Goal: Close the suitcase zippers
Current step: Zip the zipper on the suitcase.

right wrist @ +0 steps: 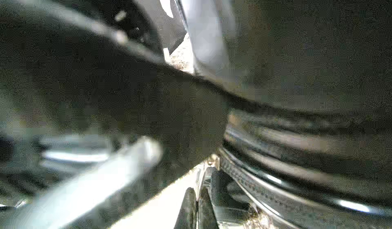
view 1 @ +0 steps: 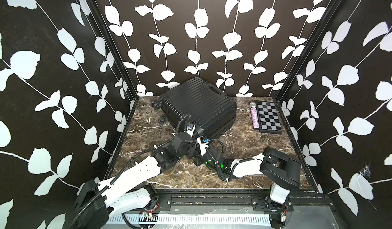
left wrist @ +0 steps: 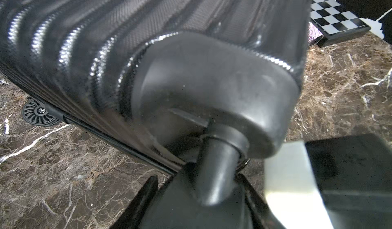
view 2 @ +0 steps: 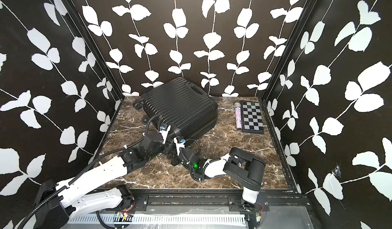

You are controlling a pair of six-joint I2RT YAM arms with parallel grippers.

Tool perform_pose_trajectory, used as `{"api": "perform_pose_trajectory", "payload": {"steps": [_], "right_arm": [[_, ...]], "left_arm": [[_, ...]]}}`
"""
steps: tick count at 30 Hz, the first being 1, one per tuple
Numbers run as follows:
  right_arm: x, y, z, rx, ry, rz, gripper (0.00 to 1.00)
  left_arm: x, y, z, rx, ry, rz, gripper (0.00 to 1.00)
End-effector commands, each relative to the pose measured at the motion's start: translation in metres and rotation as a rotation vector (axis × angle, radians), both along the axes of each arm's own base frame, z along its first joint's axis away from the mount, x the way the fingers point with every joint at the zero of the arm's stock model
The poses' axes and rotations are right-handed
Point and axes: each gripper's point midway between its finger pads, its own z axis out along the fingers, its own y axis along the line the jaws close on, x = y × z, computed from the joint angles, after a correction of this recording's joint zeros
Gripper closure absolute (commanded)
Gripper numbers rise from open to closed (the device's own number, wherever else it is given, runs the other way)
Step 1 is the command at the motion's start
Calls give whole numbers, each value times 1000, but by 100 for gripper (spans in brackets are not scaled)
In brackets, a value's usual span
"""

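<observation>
The black ribbed suitcase (view 1: 199, 105) (view 2: 180, 107) lies flat at the back of the marble table, shells together. Both arms meet at its near corner. In the left wrist view my left gripper (left wrist: 198, 180) straddles the corner wheel's stem (left wrist: 214, 166) under the rounded wheel housing (left wrist: 212, 86), its jaws closed on the wheel mount. The zipper track (left wrist: 118, 141) runs along the rim. In the right wrist view my right gripper (right wrist: 198, 193) is shut beside the zipper track (right wrist: 254, 183). A thin light strip leads from the slider (right wrist: 214, 161) down between its fingertips.
A flat black-and-white checkered box (view 1: 269, 117) and a glittery microphone (view 1: 254, 116) lie at the back right. The suitcase's other wheels (view 1: 163, 119) (view 1: 156, 105) stick out on its left. Leaf-patterned walls close in three sides.
</observation>
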Motion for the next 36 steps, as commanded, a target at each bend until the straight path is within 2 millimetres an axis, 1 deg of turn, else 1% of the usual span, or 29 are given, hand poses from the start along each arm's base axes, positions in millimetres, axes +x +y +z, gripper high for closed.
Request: {"api": "perform_pose_trajectory", "payload": {"steps": [1, 7, 13, 16, 18, 21, 22, 23, 25, 27, 30, 33, 36], "right_arm": [[-35, 45, 62, 217, -89, 204, 100], [-38, 52, 66, 270, -75, 225, 100], [-38, 52, 65, 262, -82, 222, 100], [-35, 48, 60, 238, -80, 196, 100], [-27, 39, 50, 193, -61, 132, 100], [-16, 21, 39, 126, -57, 37, 100], [-13, 15, 36, 108, -60, 6, 100], [-11, 10, 33, 92, -64, -11, 100], [-8, 2, 28, 54, -64, -46, 100], [-7, -2, 23, 24, -63, -55, 98], [-7, -7, 17, 4, -58, -69, 88], [-4, -14, 13, -14, -61, -96, 71], [-3, -24, 11, -56, -74, -120, 64]], "left_arm": [[-5, -52, 78, -305, -130, -122, 100], [-5, -56, 78, -306, -121, -131, 100], [-5, -56, 76, -301, -119, -132, 100], [-5, -56, 76, -298, -118, -133, 100], [-7, -56, 75, -292, -119, -144, 100], [-8, -53, 75, -285, -127, -139, 77], [-8, -51, 75, -279, -133, -142, 73], [-9, -50, 75, -275, -139, -144, 71], [-10, -46, 75, -266, -149, -140, 62], [-13, -46, 76, -250, -162, -164, 54], [-15, -44, 77, -230, -172, -181, 44], [-18, -42, 77, -201, -179, -197, 34], [-22, -40, 78, -173, -195, -222, 25]]}}
